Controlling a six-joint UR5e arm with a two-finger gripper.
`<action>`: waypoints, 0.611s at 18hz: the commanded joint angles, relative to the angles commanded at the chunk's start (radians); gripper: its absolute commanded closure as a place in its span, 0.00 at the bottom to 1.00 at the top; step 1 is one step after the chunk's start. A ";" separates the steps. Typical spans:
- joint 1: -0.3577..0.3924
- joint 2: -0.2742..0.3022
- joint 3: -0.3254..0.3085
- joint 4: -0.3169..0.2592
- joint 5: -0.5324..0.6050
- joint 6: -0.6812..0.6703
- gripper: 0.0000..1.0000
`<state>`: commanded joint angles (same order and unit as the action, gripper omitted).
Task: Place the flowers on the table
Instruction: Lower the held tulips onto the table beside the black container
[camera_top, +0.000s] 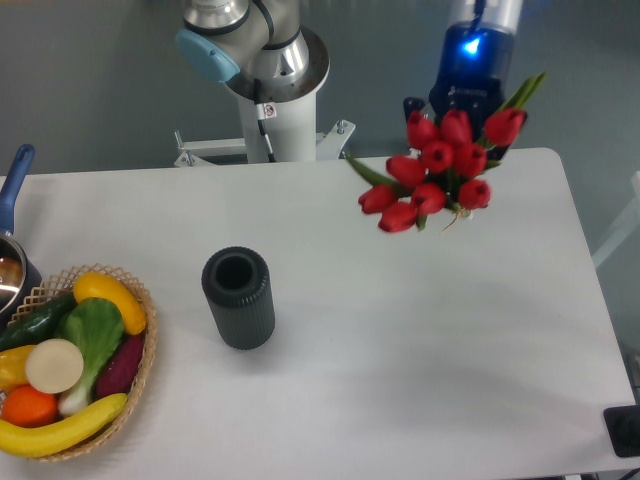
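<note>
Tool (468, 112) hangs above the table (400, 330), apparently clamped on the flowers (440, 170).

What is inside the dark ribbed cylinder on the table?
The dark cylinder stands upright with its top open. Only a dark hollow shows inside, with no stems or flowers; its bottom cannot be seen. The flowers hang apart from it, at the gripper.

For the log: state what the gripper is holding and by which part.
The gripper holds the flowers above the table. The blooms hide the stems, so the exact place of the hold cannot be told.
</note>
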<state>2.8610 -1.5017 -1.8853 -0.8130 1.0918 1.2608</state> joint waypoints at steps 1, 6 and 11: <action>-0.018 -0.005 0.000 -0.003 0.041 0.003 0.52; -0.123 -0.098 0.000 -0.015 0.288 0.077 0.53; -0.176 -0.190 0.005 -0.034 0.433 0.166 0.53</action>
<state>2.6845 -1.6918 -1.8806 -0.8467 1.5246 1.4264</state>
